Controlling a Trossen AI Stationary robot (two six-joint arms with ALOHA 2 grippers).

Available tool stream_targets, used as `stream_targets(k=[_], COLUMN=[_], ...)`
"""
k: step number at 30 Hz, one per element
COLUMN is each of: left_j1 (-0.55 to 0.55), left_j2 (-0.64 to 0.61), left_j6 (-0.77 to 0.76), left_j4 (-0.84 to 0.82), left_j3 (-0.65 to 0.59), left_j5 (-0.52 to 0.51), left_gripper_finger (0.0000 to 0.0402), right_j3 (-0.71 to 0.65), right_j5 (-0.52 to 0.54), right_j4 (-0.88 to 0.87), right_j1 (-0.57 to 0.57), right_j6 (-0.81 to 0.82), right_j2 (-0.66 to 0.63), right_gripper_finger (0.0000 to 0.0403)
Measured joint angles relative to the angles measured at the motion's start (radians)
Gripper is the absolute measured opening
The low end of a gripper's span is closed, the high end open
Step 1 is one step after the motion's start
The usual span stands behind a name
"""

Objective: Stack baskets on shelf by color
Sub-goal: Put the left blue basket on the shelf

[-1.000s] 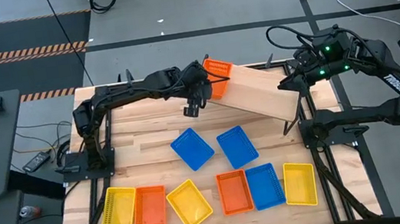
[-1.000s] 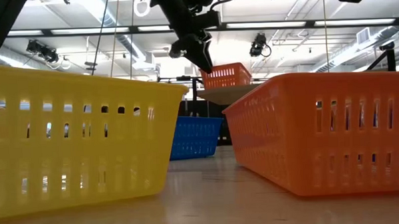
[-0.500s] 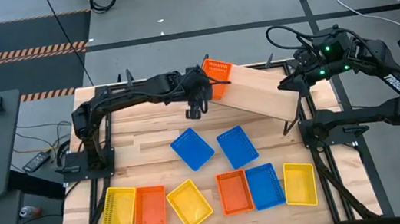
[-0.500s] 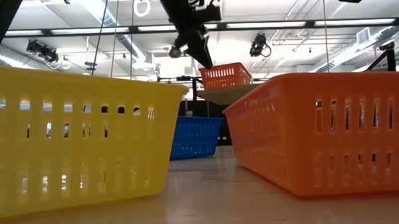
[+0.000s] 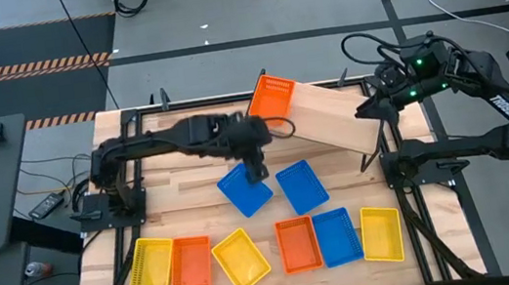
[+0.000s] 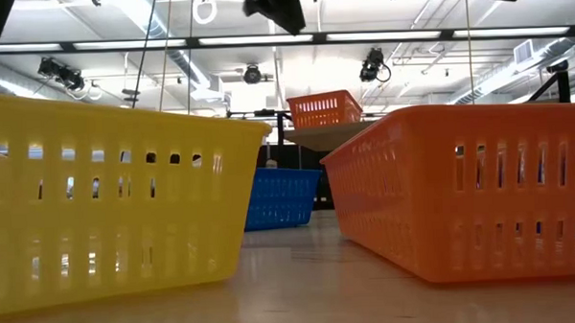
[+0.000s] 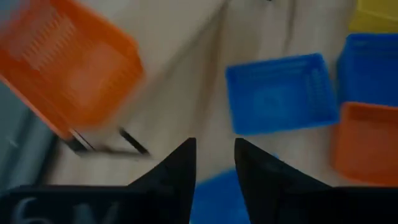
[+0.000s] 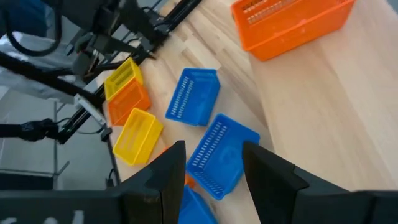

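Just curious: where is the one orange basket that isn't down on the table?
In the high view, the orange basket sits on the shelf's left end, up beyond the left pincer.

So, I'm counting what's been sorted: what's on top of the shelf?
One orange basket sits at the shelf's end, empty as far as the right wrist view shows. The rest of the plank is bare; nothing visible underneath.

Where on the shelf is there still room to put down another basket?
The light wooden shelf holds only one orange mesh basket at its left end; the plank right of it, toward the right gripper, is bare. The tabletop's front row of six baskets is crowded. The left gripper hovers over a blue basket.
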Motion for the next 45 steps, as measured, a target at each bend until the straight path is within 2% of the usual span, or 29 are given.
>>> stream_targets(k=[5, 10, 18, 23, 32, 39, 45], left_j1=[-0.027, -0.044, -0.097, -0.133, -0.143, -0.143, -0.143], left_j2=[0.009, 0.008, 0.009, 0.009, 0.011, 0.01, 0.01], left_j6=[-0.222, -0.335, -0.451, -0.473, -0.484, -0.469, -0.437], left_j4=[-0.053, -0.029, 0.215, 0.328, 0.403, 0.475, 0.466], left_j3=[-0.075, -0.209, -0.422, -0.482, -0.608, -0.624, -0.624], left_j5=[0.115, 0.227, 0.312, 0.315, 0.259, 0.229, 0.217], left_gripper_finger=[0.0152, 0.0195, 0.0228, 0.0229, 0.0229, 0.0229, 0.0229], right_j3=[0.0, 0.0, 0.0, 0.0, 0.0, 0.0, 0.0], right_j5=[-0.066, -0.098, -0.098, -0.098, -0.086, -0.037, -0.027], right_j4=[-0.001, -0.011, -0.072, -0.119, -0.131, -0.132, -0.132], right_j1=[0.0, 0.0, 0.0, 0.0, 0.0, 0.0, 0.0], right_j6=[-0.021, -0.054, -0.095, -0.096, -0.082, -0.068, -0.03], right_j2=[0.0, 0.0, 0.0, -0.005, -0.006, -0.006, -0.006], right_gripper_finger=[0.0165, 0.0165, 0.0165, 0.0165, 0.0165, 0.0165, 0.0165])
